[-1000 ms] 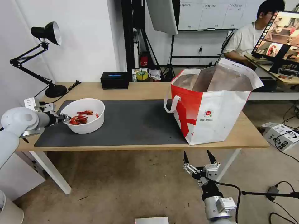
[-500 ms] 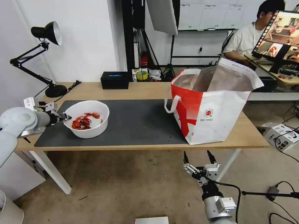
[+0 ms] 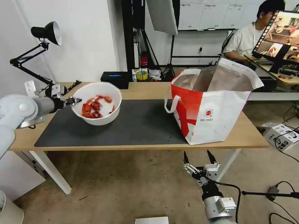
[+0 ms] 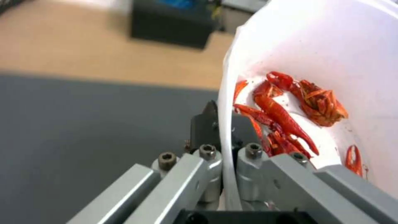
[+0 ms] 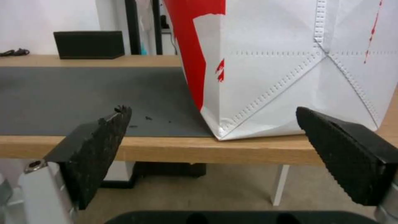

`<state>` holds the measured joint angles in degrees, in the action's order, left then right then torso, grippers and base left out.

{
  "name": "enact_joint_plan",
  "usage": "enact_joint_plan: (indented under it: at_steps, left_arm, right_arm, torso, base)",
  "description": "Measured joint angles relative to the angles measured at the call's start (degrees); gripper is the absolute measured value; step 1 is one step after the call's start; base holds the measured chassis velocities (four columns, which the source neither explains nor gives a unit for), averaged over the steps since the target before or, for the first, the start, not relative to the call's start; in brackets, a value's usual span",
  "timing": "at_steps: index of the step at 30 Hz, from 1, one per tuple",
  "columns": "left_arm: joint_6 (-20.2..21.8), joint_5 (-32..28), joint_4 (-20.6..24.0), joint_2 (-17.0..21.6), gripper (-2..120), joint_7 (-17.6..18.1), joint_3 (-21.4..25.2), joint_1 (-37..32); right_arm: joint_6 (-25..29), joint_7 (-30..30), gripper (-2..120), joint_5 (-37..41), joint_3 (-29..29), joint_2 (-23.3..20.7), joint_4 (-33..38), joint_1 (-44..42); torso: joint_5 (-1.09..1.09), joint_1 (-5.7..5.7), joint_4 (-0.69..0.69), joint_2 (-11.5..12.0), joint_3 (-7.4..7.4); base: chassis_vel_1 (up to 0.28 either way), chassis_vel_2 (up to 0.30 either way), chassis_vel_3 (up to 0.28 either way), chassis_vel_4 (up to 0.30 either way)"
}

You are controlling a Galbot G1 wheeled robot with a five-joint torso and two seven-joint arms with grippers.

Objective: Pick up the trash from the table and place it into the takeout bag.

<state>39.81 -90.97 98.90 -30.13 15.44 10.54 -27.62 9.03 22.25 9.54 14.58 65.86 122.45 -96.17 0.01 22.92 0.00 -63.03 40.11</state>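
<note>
- Left gripper [image 3: 75, 100] is pinching the rim of the bowl [image 3: 102, 116], fingers [image 4: 206, 124] closed on either side of the wall.
- Bowl is hanging tilted above the mat [image 3: 130, 124], well left of the bag [image 3: 215, 118], shells [image 3: 92, 109] lying inside.
- Bag is standing open on the tabletop [image 3: 146, 88].
- Right gripper [image 3: 199, 158] is waiting in front of the tabletop's front edge, on the near side of the bag, fingers [image 5: 99, 140] spread wide, holding nothing.

Lab or studio workspace. Evidence: softbox [image 3: 162, 15] on a light stand [image 3: 170, 62], whiteboard [image 3: 205, 14] on the back wall, monitor [image 3: 278, 35] on a farther desk, loose cables [image 3: 288, 146] across bare concrete floor [image 3: 124, 186].
</note>
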Motion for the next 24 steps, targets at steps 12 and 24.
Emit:
enact_joint_plan:
  at_steps: [12,24]
  left_arm:
    - [-0.3,-5.44,5.23,-5.93,0,4.08,-10.56,16.33]
    - [-1.39,-4.72,1.81,-14.48,0,4.18,-19.05,25.74]
  right_arm:
    - [0.0,0.0,100,0.0,0.0,0.0,0.0,0.0]
    - [0.0,0.0,100,0.0,0.0,0.0,0.0,0.0]
  torso:
    - [0.01,0.0,-0.01,0.0,0.0]
    - [0.0,0.0,0.0,0.0,0.0]
  base:
    - [0.0,0.0,0.0,0.0]
    - [0.0,0.0,0.0,0.0]
